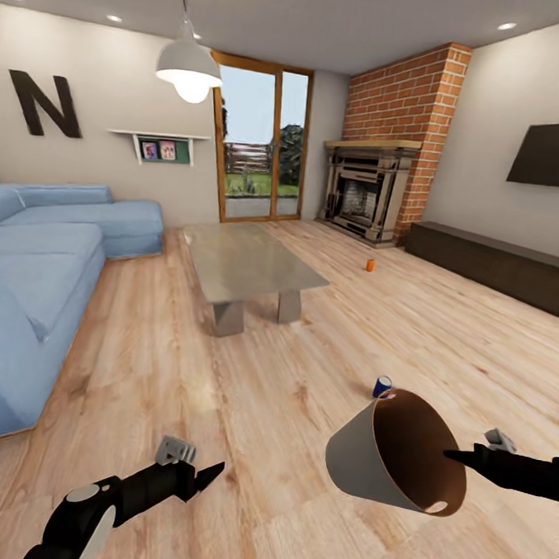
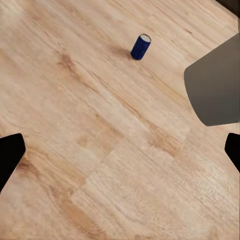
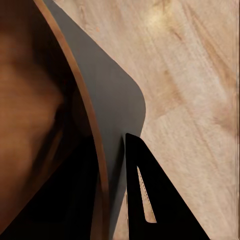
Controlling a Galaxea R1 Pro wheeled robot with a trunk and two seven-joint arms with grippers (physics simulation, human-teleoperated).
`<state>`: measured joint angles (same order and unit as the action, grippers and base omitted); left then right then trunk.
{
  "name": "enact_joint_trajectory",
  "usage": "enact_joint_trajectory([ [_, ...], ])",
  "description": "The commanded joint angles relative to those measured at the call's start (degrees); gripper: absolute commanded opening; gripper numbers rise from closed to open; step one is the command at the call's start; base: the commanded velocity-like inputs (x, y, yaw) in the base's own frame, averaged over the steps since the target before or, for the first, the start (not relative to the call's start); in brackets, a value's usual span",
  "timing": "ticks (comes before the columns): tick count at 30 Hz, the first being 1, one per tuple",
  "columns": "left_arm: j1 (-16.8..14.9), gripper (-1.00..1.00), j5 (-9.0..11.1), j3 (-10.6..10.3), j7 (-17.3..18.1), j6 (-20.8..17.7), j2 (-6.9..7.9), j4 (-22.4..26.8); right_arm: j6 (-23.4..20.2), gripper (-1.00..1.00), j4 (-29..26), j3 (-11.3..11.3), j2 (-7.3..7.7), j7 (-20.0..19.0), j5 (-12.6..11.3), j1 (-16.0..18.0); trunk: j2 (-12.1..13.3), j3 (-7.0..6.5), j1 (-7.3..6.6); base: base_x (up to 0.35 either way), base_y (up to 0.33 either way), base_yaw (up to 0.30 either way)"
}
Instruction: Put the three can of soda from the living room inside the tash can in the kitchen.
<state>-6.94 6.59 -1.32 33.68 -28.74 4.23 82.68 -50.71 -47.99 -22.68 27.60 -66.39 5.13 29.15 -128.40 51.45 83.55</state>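
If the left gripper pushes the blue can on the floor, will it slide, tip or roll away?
The blue can stands upright on smooth wood planks, so a low push would probably slide it. It is taller than wide, so a high push may tip it. Once lying down, its round body would likely roll.

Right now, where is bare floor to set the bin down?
Open planks between the sofa and the coffee table, and around the left end effector. Tighter by the blue can, close beside the held trash can.
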Motion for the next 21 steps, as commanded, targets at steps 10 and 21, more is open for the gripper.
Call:
enact_joint_trajectory([
  [10, 0.0, 1.0, 0.0, -1.34, -0.04, 0.0, -0.01, -0.14, -0.88, -1.0, -0.06, 0.0, -0.09, -0.32, -1.08, 0.03, 0.0, -0.01, 0.0, 0.336, 0.0, -0.282],
  [21, 0.0, 1.0, 0.0, -2.63, -0.19, 0.0, -0.01, -0.22, -0.89, -1.0, -0.15, -0.05, -0.01, -0.32, -1.11, 0.04, 0.0, -0.01, 0.0, 0.336, 0.0, -0.282],
])
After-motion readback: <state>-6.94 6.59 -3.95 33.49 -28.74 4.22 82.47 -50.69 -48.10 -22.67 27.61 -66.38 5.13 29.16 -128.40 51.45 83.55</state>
